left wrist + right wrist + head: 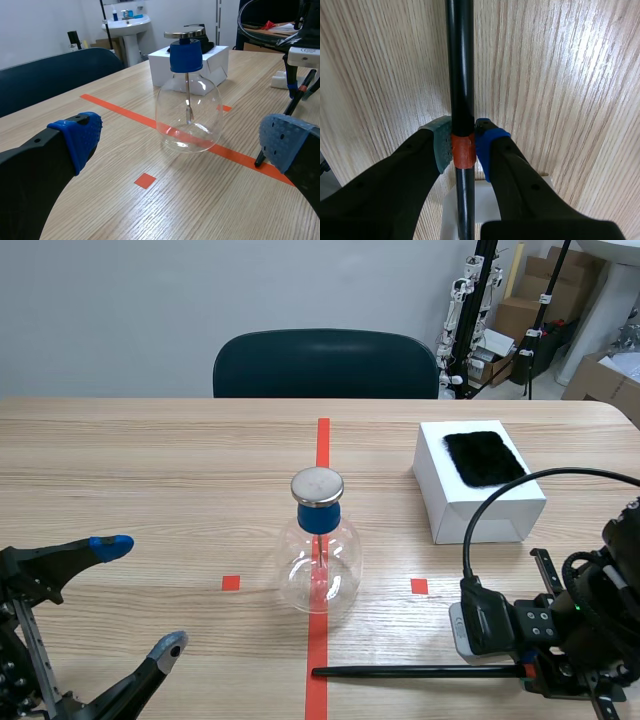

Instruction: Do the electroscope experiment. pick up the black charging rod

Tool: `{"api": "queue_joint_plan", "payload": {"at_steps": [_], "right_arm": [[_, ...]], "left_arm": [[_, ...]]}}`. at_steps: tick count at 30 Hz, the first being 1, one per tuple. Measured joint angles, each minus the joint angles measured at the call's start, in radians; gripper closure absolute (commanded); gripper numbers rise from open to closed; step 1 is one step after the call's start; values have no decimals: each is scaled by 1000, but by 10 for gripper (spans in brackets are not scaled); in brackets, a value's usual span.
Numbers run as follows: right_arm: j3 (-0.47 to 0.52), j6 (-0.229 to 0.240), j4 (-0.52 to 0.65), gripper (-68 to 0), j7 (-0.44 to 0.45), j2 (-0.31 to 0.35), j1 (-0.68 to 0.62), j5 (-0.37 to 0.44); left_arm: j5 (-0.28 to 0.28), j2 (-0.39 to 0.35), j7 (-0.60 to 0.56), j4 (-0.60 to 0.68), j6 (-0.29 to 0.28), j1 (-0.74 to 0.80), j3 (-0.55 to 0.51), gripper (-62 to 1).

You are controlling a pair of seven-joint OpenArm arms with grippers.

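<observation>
Pinching the thin black charging rod (460, 60) at its orange-red band, the right tool (462, 142) presses both pads (440, 145) against it. The rod runs level along the wooden bench (150, 460), crossing the tape line just before the clear glass flask with a blue stopper (320, 565). The left tool (140, 595) is spread wide, holding nothing.
</observation>
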Motion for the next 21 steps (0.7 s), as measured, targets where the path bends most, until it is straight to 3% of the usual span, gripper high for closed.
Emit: {"api": "queue_joint_plan", "payload": {"at_steps": [5, 10, 12, 21], "right_arm": [[0, 0, 0, -13, -8, 0, 0, 0], [0, 0, 0, -181, -16, 0, 0, 0], [0, 0, 0, -218, -16, 0, 0, 0], [0, 0, 61, -220, -19, 39, 0, 27]], "left_arm": [[0, 0, 0, 0, 0, 0, 0, -623], [0, 0, 0, 0, 0, 0, 0, -623], [0, 0, 0, 0, 0, 0, 0, -623], [0, 0, 0, 0, 0, 0, 0, -623]]}}
